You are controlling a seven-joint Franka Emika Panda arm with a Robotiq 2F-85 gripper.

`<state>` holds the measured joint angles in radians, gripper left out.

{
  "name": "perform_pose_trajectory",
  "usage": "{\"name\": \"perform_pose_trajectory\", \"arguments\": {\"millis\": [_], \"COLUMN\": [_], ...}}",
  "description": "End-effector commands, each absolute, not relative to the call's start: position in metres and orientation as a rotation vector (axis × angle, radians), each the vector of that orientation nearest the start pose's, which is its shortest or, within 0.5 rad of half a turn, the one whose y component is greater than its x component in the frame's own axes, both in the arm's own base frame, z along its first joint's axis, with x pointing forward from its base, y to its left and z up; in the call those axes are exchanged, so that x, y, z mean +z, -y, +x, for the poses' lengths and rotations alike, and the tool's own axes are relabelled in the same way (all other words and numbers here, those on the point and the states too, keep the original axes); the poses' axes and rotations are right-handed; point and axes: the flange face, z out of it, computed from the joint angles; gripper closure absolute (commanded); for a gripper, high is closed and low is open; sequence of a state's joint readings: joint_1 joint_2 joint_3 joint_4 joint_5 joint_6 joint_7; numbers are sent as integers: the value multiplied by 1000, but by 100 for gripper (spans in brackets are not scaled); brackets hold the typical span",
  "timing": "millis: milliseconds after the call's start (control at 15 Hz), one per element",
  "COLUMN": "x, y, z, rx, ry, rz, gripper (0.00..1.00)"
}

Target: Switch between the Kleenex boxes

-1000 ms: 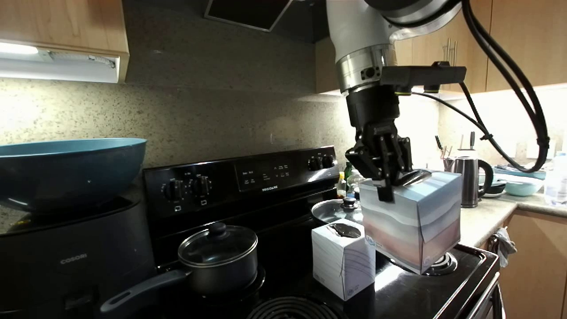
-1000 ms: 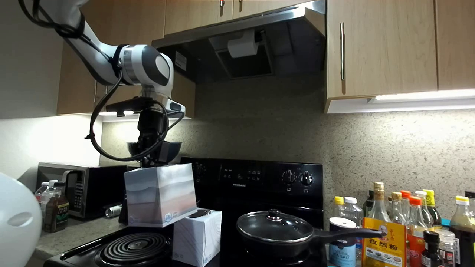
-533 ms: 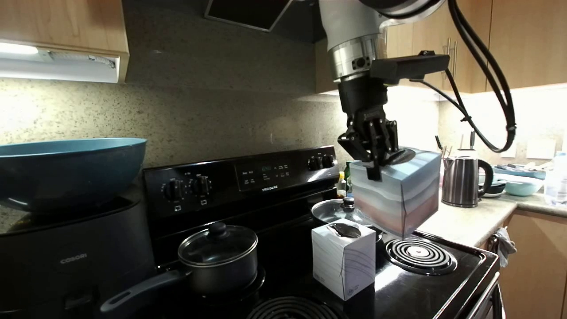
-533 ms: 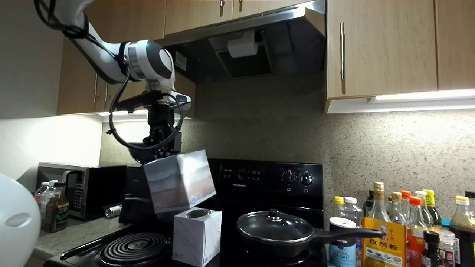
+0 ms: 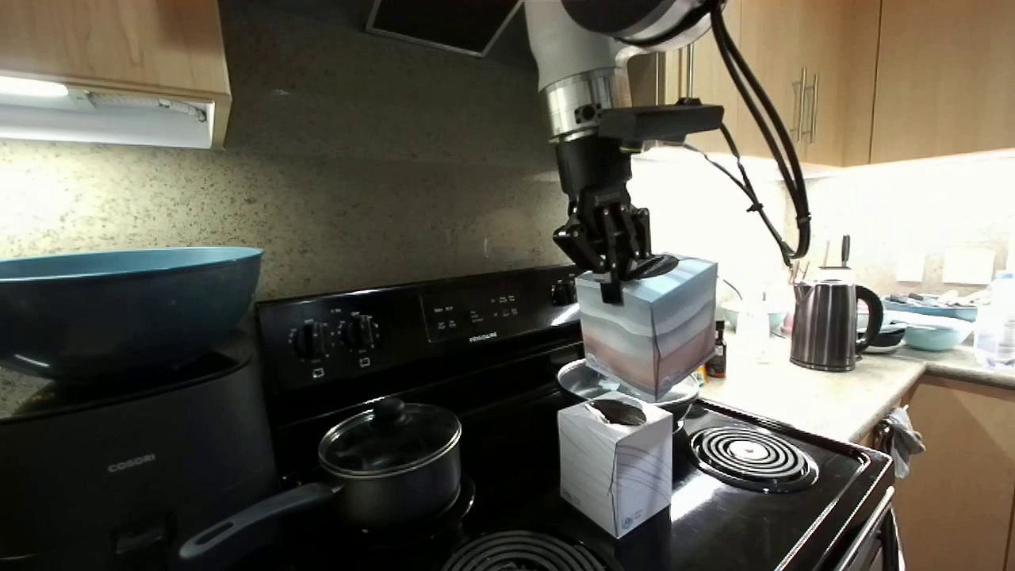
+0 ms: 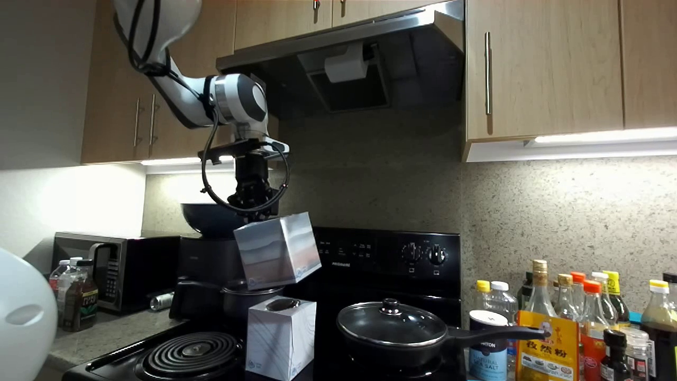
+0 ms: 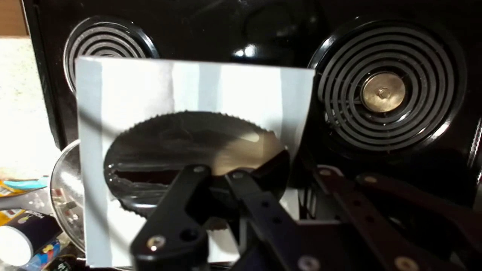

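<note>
One Kleenex box (image 5: 650, 333), with blue-grey, white and pink bands, hangs tilted in the air above the stove; it also shows in the exterior view (image 6: 277, 251). My gripper (image 5: 622, 279) is shut on its top edge, one finger in the oval opening and one outside the wall. In the wrist view the box's top (image 7: 188, 86) fills the middle under the gripper (image 7: 292, 175). The other Kleenex box (image 5: 614, 468), white with faint grey lines, stands upright on the stove, lower than the held box, and shows in both exterior views (image 6: 280, 336). The held box hides it in the wrist view.
A lidded frying pan (image 6: 391, 328) and a lidded saucepan (image 5: 392, 460) stand on the stove. Coil burners (image 5: 753, 452) show nearby. Several bottles (image 6: 560, 301) crowd the counter beside the stove. A kettle (image 5: 825, 325) stands on the counter. A range hood (image 6: 359, 74) hangs above.
My gripper has carried the held box upward and toward the back of the stove, and the box tilts more in an exterior view. The standing box has not moved.
</note>
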<state>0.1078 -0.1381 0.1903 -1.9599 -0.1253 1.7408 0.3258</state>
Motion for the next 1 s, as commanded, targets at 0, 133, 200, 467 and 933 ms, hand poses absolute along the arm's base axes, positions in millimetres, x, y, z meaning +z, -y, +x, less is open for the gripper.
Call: {"name": "perform_pose_trajectory", "arguments": {"millis": [0, 133, 200, 467, 933], "x": [502, 488, 482, 475, 481], "y": [-143, -143, -145, -148, -135], "z": [523, 535, 540, 552, 552], "rx": [143, 188, 202, 223, 200], "ry": [65, 79, 86, 102, 28], "rz": [-3251, -3212, -3196, -3151, -3102], "gripper": [99, 99, 99, 99, 99]}}
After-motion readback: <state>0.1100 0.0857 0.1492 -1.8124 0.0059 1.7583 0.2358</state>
